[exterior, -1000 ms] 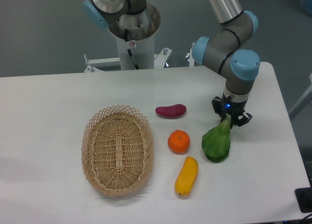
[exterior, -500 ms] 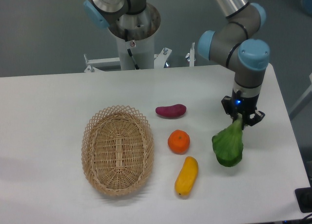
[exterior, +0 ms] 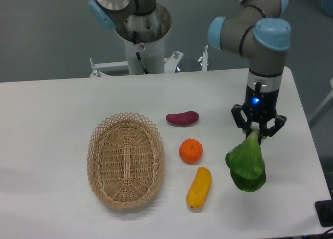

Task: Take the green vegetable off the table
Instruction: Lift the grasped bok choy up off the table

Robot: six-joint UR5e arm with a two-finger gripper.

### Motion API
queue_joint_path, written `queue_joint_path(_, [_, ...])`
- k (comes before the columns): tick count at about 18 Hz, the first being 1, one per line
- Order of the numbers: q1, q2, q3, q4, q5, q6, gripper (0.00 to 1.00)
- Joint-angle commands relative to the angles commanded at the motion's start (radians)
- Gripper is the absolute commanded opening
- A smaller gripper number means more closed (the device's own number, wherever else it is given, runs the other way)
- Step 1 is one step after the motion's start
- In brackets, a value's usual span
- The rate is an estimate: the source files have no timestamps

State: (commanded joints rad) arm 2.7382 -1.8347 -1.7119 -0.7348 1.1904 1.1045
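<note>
Stem end (mostly hidden) inside tool point(exterior: 258, 131)

A woven wicker basket point(exterior: 125, 168) sits at the left, oval and shallow. To its right lie a purple sweet potato point(exterior: 182, 118), an orange point(exterior: 191, 150) just below it, and a yellow elongated fruit point(exterior: 199, 187) nearest the front edge, each apart from the others.
</note>
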Motion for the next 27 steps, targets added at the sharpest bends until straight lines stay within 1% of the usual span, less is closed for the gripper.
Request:
queue_joint_path(2, [-0.015, 0.014, -0.002, 0.002, 0.0, -0.018, 0.33])
queue_joint_path(5, [-0.032, 0.014, 0.014, 0.002, 0.002, -0.058, 0.33])
queue_joint_path(27, [-0.037, 0.014, 0.032, 0.003, 0.002, -0.051, 0.33])
